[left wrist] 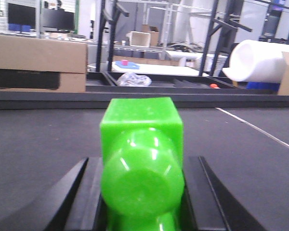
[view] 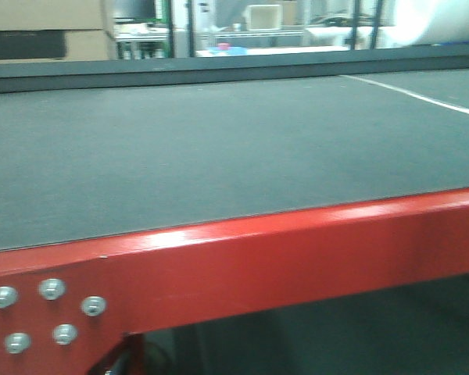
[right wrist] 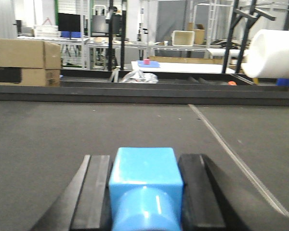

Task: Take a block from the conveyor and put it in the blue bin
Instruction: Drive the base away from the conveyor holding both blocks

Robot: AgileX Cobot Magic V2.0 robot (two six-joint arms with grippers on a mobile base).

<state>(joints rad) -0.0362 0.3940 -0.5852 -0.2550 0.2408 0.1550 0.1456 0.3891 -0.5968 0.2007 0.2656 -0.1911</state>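
The conveyor (view: 219, 156) stretches from the bolted near-left corner of its red frame (view: 297, 250) to a white line (view: 422, 95) by the far-right edge. No loose block shows on it, and the blue bin is out of sight. The left tool (left wrist: 143, 163) sits low over the belt, its black fingers (left wrist: 86, 192) flanking a green cube-shaped piece (left wrist: 140, 125). The right tool (right wrist: 144, 159) flanks a blue piece (right wrist: 144, 171) the same way. I cannot tell whether these are gripped blocks or fittings, nor whether either tool is clamped or spread. Being so low, a tool could scrape the belt, or knock an arriving block aside if it reaches at the wrong time.
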